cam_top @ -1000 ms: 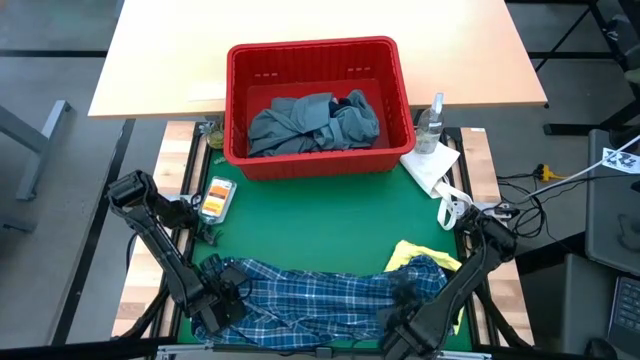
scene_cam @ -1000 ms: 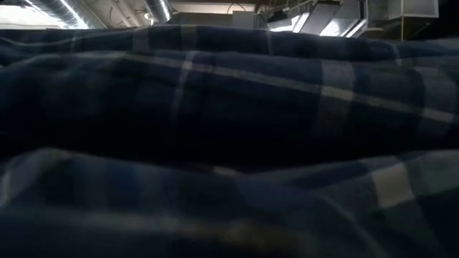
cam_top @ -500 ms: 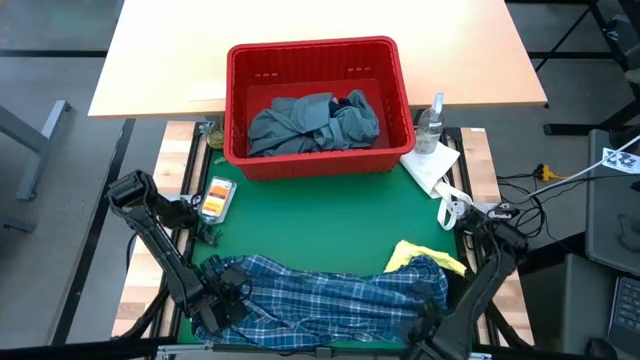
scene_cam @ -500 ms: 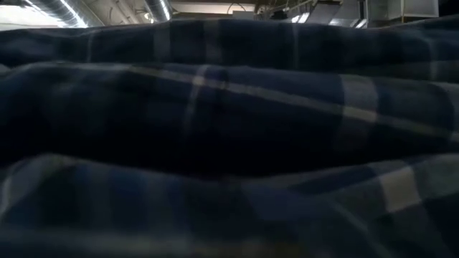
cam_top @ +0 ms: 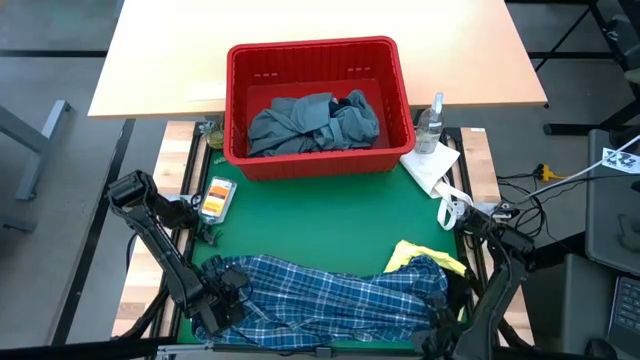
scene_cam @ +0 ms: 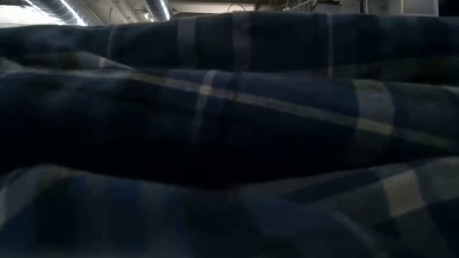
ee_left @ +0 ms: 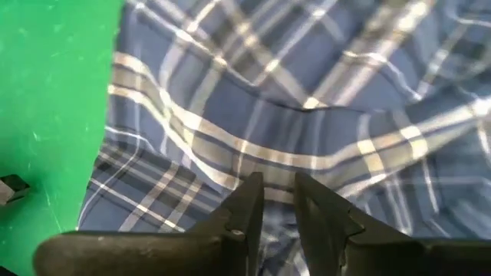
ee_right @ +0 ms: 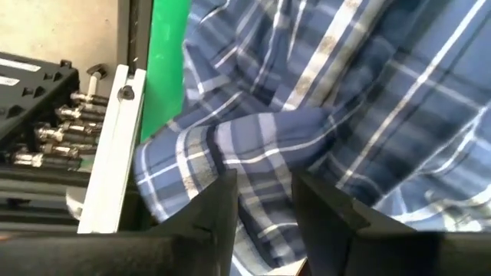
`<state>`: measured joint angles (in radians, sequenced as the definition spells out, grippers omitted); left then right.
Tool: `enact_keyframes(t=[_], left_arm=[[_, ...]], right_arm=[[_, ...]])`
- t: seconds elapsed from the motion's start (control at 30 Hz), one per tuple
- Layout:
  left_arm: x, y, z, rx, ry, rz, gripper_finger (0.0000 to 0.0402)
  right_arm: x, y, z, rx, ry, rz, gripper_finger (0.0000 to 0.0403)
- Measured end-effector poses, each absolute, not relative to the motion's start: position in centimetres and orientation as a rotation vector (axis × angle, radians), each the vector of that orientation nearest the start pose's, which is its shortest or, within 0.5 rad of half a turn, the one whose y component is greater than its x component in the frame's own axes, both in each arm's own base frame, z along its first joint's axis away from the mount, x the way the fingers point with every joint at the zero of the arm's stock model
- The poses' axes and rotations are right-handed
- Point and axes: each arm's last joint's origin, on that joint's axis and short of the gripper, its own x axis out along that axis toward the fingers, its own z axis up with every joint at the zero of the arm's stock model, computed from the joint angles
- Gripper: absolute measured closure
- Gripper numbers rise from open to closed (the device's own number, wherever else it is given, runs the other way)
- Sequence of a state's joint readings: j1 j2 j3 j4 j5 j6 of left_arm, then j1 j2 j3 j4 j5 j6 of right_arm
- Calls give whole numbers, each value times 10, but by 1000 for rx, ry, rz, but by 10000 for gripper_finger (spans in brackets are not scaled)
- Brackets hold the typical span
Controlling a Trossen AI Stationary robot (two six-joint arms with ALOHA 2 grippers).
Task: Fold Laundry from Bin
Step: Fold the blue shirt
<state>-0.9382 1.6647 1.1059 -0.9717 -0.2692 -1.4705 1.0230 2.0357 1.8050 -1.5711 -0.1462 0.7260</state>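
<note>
Along the near edge of the counter (cam_top: 320,225), from left to right, the blue-white plaid shirt (cam_top: 330,298) is lying in a long rumpled band on the green mat; no fold is showing in it yet. At its left end the left claw (ee_left: 278,201) is sitting down on the cloth, fingers narrowly parted with plaid between them, but whether the cloth is being pinched cannot be told. At the right end the right claw (ee_right: 263,192) is over the same shirt with its fingers parted, gripping nothing, close to the counter's frame. A small yellow garment (cam_top: 425,255) is peeking out from under the shirt's right end, touching it.

Farther back, the bin (cam_top: 318,52) is holding a crumpled grey-blue garment (cam_top: 305,122) with a dark navy one (cam_top: 358,100) beside it.

Judgement: the task is at an early stage. Two garments are out and unfolded, two are waiting in the bin. The plaid cloth is looking soft, wrinkled and loosely gathered.
</note>
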Motion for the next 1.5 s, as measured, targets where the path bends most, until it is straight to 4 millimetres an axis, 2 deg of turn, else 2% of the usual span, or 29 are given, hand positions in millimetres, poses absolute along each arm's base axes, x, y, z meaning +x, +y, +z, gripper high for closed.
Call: enact_keyframes(t=[0.17,0.3,0.63,0.8,0.93,1.23,1.5], left_arm=[[179,-233,199,-356,1263,395,351],[179,-233,199,-357,1261,391,344],[181,-231,200,-321,1158,419,240],[185,-228,202,-311,983,487,212],[189,-220,204,-324,881,579,212],[204,-196,193,-412,967,717,220],[203,-188,172,-485,1062,724,220]], right_arm=[[198,310,248,-307,1811,170,276],[204,307,248,-311,1812,183,276],[204,307,247,-321,1805,183,276],[204,307,247,-322,1804,183,276],[204,307,247,-322,1803,182,276],[204,307,247,-322,1803,181,276],[205,307,247,-343,1778,166,276]])
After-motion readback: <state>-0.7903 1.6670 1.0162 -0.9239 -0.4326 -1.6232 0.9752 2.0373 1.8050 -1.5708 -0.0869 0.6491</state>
